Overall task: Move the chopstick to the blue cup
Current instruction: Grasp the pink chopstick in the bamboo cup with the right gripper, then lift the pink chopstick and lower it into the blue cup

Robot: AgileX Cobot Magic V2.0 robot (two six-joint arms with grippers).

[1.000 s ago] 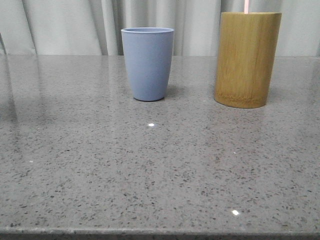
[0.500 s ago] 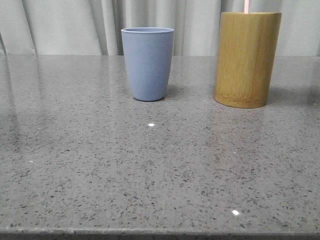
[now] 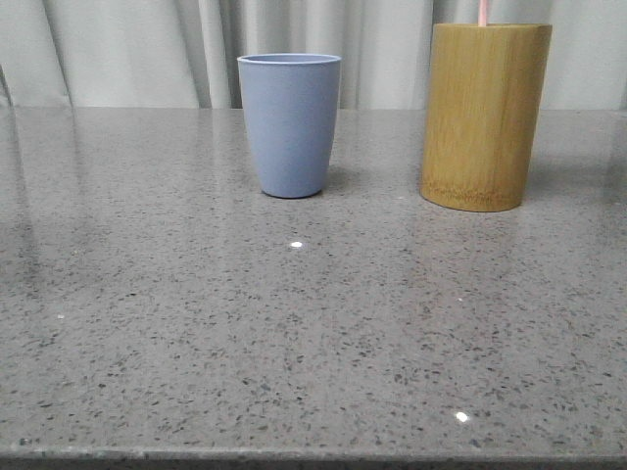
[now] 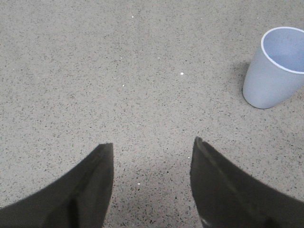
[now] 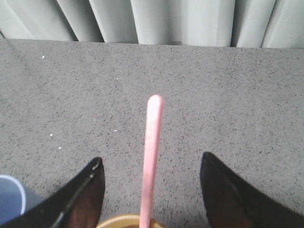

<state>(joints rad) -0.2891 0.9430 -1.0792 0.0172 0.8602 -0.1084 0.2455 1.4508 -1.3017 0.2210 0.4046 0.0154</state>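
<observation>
The blue cup [image 3: 290, 124] stands upright at the back middle of the table. It also shows in the left wrist view [image 4: 276, 68], empty inside. A pale pink chopstick [image 3: 483, 12] sticks up out of the bamboo cylinder [image 3: 484, 116] at the back right. In the right wrist view the chopstick [image 5: 152, 156] rises from the cylinder's rim [image 5: 124, 221] between the spread fingers of my right gripper [image 5: 151, 159], which is open and apart from it. My left gripper [image 4: 152, 141] is open and empty over bare table, away from the cup. Neither gripper shows in the front view.
The grey speckled table [image 3: 294, 323] runs to a front edge at the bottom of the front view. Pale curtains [image 3: 147, 49] hang behind the table's far edge.
</observation>
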